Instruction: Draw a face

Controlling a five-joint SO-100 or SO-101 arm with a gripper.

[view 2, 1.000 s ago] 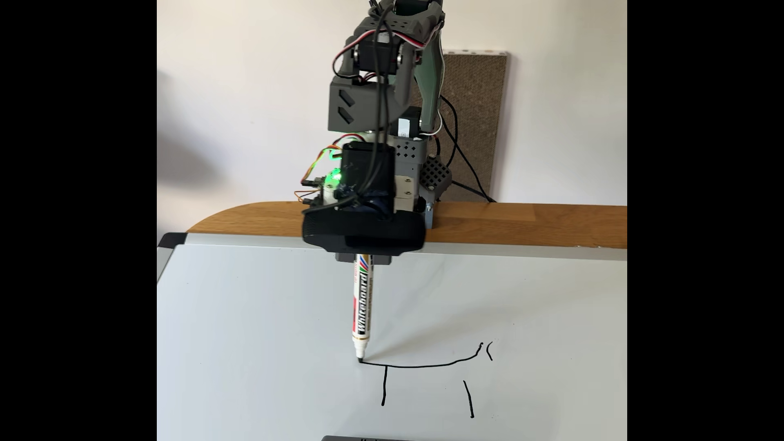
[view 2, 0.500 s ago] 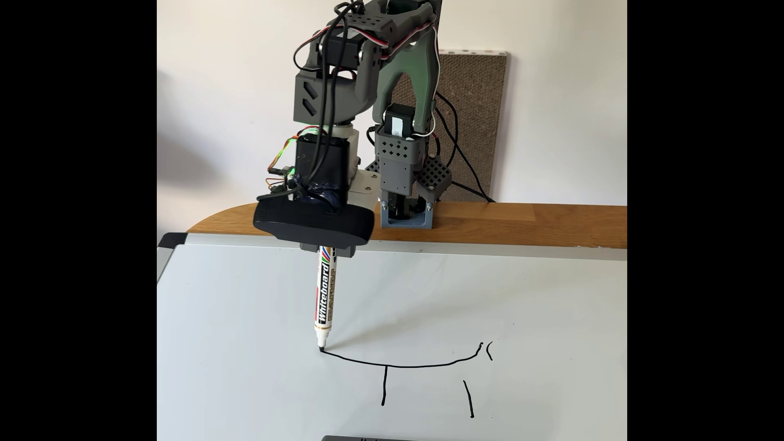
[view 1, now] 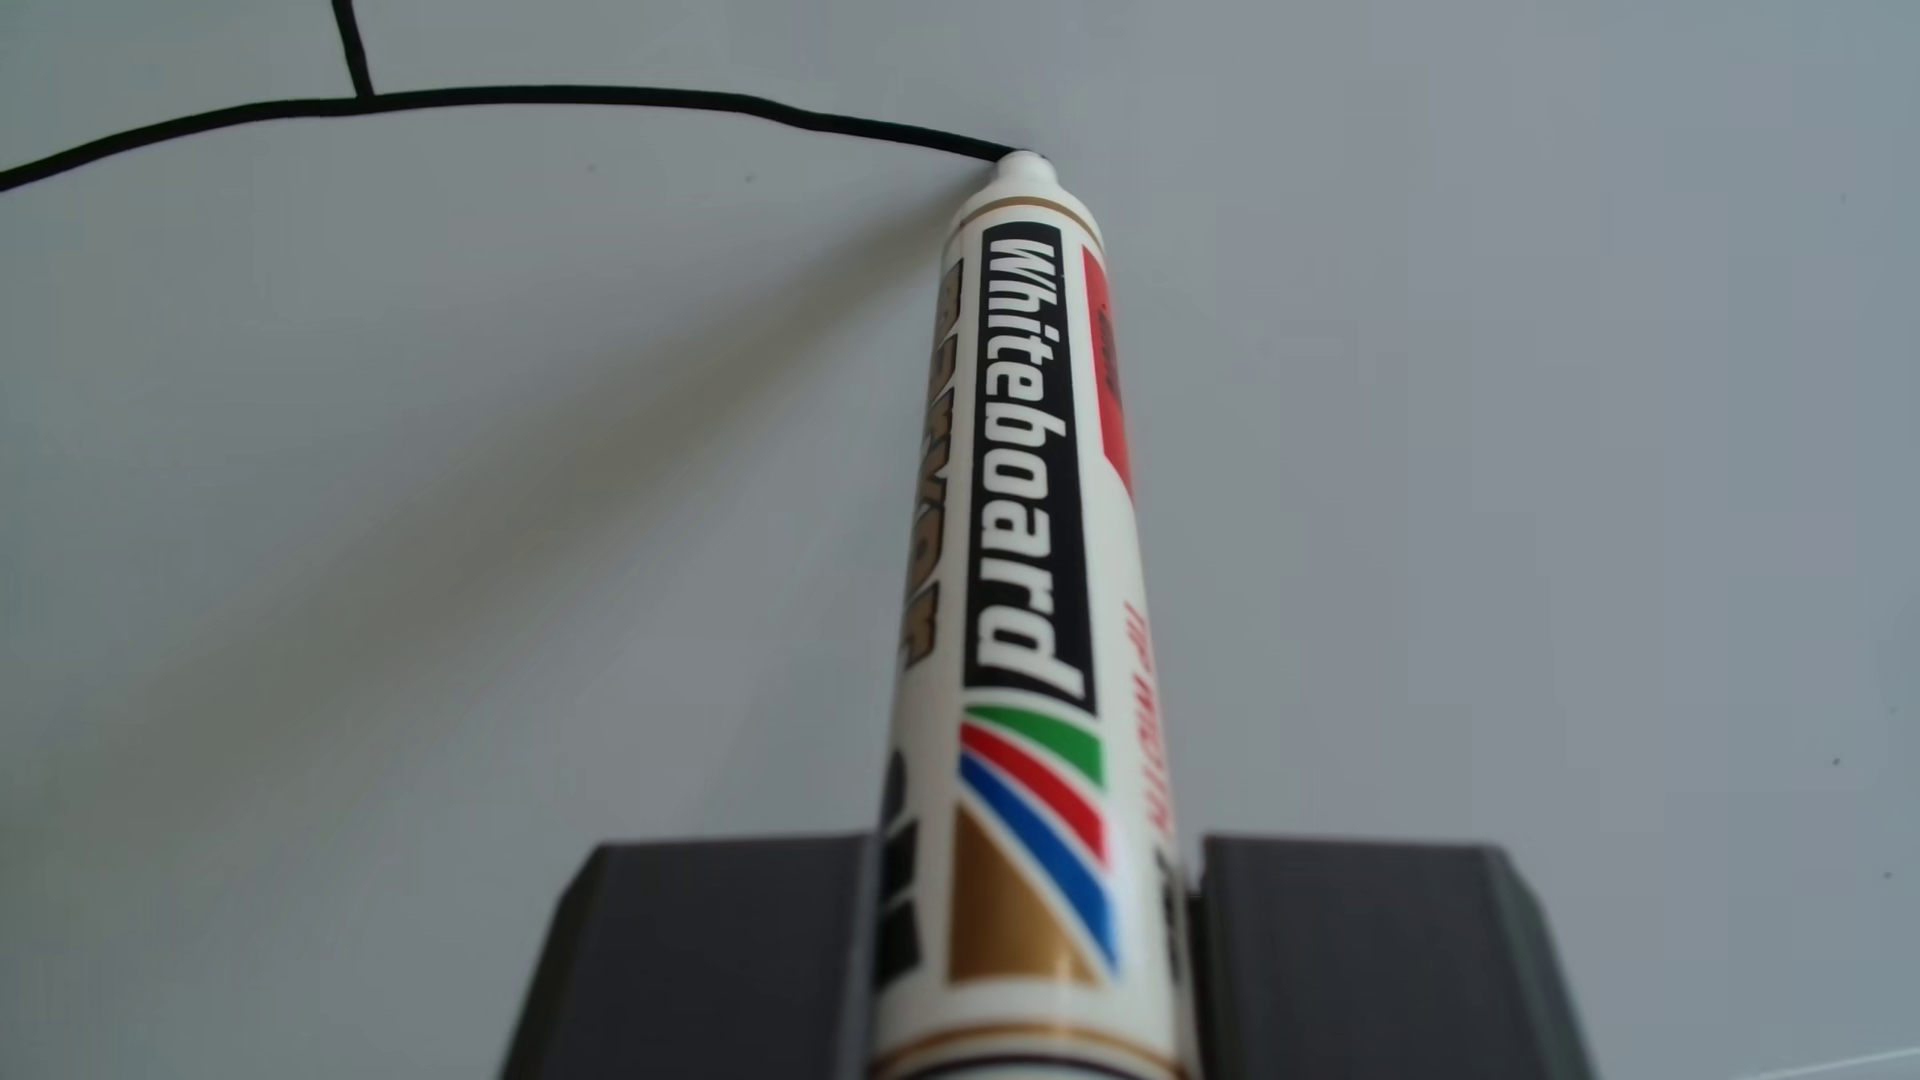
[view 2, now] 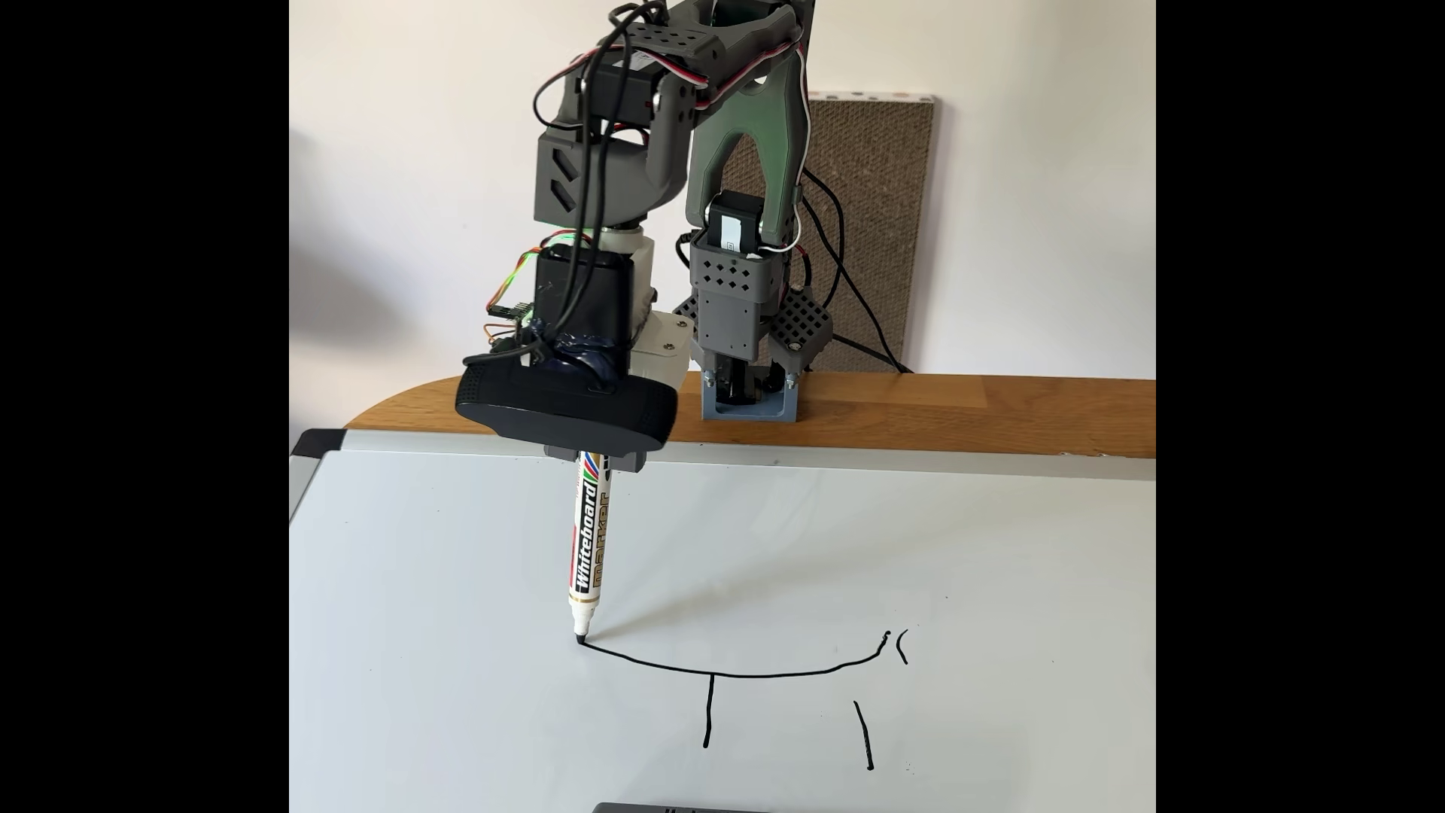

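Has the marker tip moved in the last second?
Yes. In the fixed view the marker tip has slid left, away from the left vertical stroke, lengthening the curved line.

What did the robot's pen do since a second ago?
The white whiteboard marker, clamped in the grey gripper, slid left across the whiteboard in the fixed view, stretching the long black curved line leftward and a little upward. The two short upright strokes and the small mark at right stayed unchanged.

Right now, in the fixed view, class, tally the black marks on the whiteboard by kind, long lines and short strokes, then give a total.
Long curved line: 1
Short strokes: 3
Total: 4
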